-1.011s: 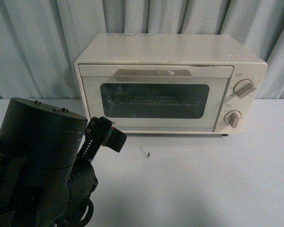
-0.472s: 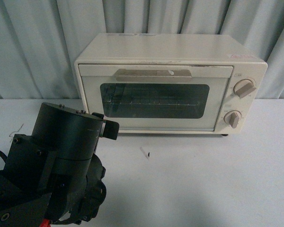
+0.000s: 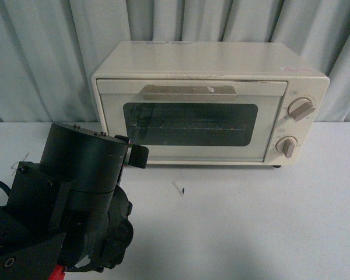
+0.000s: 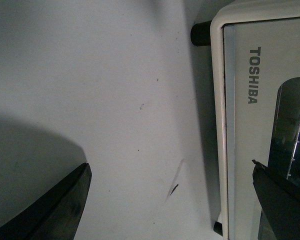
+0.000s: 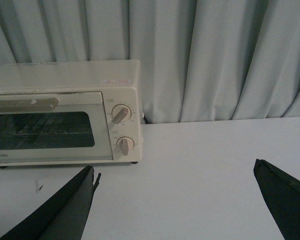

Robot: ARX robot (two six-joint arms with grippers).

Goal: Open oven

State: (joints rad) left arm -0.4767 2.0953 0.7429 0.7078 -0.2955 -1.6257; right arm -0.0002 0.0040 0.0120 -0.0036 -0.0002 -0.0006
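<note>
Closest to us is the big dark left arm [image 3: 76, 192]. A second ago it sat lower and its tip was further out from the oven [image 3: 210, 64]. Then it lifted and swung in. In the last half second it moved only a tiny bit more. Now its tip sits just in front of the oven's bottom left corner.

The left gripper [image 4: 170, 169] is spread wide and holds nothing. In the left wrist view, one finger [image 4: 60, 210] hangs over the bare table [image 3: 251, 221], and the other lines up with the oven's glass. I cannot tell if it touches the oven yet.

The right gripper [image 5: 175, 166] is also spread wide and empty. It waits well back from the oven, off to the side where the knobs [image 3: 301, 109] are.

A little dark mark [image 3: 179, 188] lies on the table just in front of the oven.

The oven stands at the back of the table, right against the curtain [image 3: 41, 58]. Its door [image 3: 268, 125] is shut, the same as before. The flat handle [image 3: 189, 90] runs along the top of the door, and nothing is on it.

So the arm has come close, but the opening has not started. I think the left gripper must go up from the oven's bottom corner to the handle, take hold, and pull the door down.
</note>
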